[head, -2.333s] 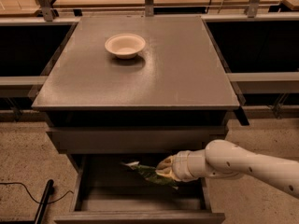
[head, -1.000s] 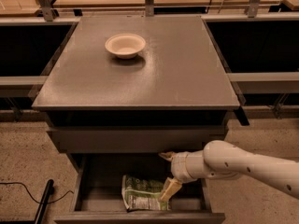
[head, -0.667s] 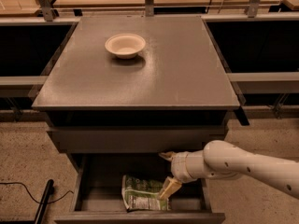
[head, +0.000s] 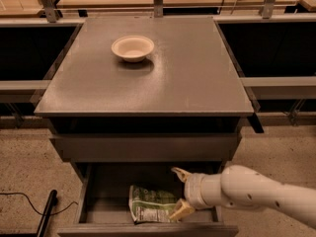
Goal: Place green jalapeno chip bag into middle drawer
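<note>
The green jalapeno chip bag lies flat on the floor of the open middle drawer, white label panel up, near the drawer's front. My gripper reaches in from the right on a white arm and hovers just right of the bag. Its two tan fingers are spread apart, one high and one low by the bag's right edge. It holds nothing.
A cream round bowl sits on the grey cabinet top. The shut drawer front is just above the open drawer. A black cable and post lie on the carpet at the lower left. Dark bays flank the cabinet.
The bag was held in the gripper over the drawer 2.3 s ago; it now lies in the drawer, released. Since 1.0 s ago the gripper has moved a little and opened wider.
</note>
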`<state>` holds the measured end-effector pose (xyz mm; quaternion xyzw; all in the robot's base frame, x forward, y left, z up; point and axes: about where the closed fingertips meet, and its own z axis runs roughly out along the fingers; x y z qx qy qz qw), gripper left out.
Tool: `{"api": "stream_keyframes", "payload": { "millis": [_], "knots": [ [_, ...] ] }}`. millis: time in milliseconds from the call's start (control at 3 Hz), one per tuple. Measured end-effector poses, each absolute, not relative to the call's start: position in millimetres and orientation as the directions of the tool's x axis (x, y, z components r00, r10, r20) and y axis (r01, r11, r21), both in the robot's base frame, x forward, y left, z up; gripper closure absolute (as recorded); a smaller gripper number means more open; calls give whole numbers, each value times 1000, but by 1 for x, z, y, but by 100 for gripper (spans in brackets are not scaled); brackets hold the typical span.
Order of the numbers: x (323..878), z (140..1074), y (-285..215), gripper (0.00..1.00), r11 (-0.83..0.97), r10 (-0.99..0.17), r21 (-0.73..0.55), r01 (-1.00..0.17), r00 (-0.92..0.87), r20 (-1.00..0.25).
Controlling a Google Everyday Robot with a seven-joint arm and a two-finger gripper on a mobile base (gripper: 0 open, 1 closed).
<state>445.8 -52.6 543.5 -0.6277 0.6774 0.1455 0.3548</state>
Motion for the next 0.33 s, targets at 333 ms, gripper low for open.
{"api": "stream_keyframes", "payload": {
  "millis": [333],
  "knots": [
    [380, 568, -53, 0, 153, -770, -305, -940, 80, -633]
  ]
}}
